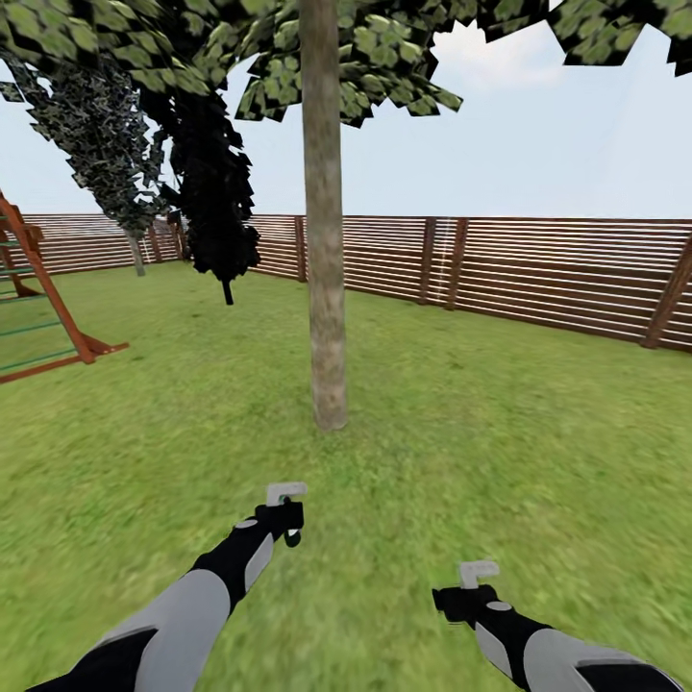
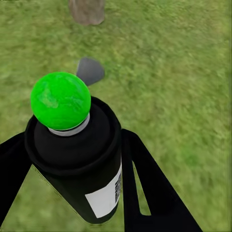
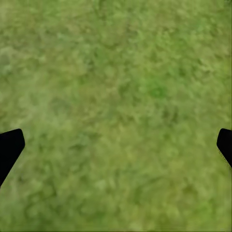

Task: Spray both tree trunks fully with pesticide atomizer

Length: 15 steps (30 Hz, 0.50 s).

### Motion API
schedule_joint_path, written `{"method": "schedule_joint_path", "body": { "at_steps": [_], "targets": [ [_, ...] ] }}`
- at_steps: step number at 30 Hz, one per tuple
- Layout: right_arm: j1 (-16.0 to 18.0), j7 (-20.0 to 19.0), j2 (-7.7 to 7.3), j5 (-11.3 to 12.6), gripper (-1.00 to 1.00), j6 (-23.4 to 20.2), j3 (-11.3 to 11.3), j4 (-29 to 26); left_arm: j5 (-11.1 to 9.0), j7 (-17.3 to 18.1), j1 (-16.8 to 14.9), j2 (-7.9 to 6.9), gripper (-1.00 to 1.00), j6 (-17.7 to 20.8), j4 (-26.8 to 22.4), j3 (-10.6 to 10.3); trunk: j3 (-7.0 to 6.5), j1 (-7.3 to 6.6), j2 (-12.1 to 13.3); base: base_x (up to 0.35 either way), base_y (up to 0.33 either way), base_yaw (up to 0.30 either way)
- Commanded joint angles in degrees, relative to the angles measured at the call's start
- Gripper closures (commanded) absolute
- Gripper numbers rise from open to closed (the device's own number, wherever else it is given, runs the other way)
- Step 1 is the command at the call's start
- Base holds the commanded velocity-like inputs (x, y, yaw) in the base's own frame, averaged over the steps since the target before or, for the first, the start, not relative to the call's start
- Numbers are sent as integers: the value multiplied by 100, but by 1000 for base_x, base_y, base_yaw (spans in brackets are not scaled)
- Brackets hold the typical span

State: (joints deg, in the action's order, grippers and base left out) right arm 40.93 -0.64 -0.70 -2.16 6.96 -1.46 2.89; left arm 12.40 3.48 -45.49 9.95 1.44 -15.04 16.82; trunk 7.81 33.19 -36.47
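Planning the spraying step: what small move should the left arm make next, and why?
Probably raise the left end effector, shut on the atomizer, toward the tree trunk: the trunk stands just ahead across the lawn, with the bottle held low.

A brown slatted fence rings the green lawn under pale, cloudy sky; a wooden playset stands far beyond the left gripper, off to its left.

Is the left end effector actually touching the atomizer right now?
Touching. In the left wrist view the black pesticide atomizer sits clamped between the left end effector fingers, which press against both its sides over the grass.
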Motion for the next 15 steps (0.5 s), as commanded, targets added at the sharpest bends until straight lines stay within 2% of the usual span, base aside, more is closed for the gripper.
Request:
{"method": "schedule_joint_path", "body": {
  "at_steps": [1,4,9,11,13,15],
  "targets": [
    [12,-7,-1,-21,-100,42,-12,26,57,27,-4,5,100,15,-9,43,10,6,-8,350,-58,0],
    [11,-7,0,-21,-100,40,-12,25,65,8,-4,5,100,17,-51,-4,10,6,-8,350,-78,0],
    [11,-7,-1,-21,-100,42,-13,26,62,-61,-4,5,100,129,-726,-47,10,6,-8,350,-89,0],
    [11,-7,0,-21,-100,42,-12,27,63,-66,-4,5,100,285,-967,-51,10,6,-8,350,-91,0],
    [11,-7,-12,-25,-100,38,-10,21,67,-67,-4,5,100,636,-1464,-47,10,6,-8,350,-91,0],
    [2,-8,-27,-32,-100,30,-6,20,58,-57,-4,5,100,724,-1594,-41,10,6,-8,350,-91,0]
  ]
}}
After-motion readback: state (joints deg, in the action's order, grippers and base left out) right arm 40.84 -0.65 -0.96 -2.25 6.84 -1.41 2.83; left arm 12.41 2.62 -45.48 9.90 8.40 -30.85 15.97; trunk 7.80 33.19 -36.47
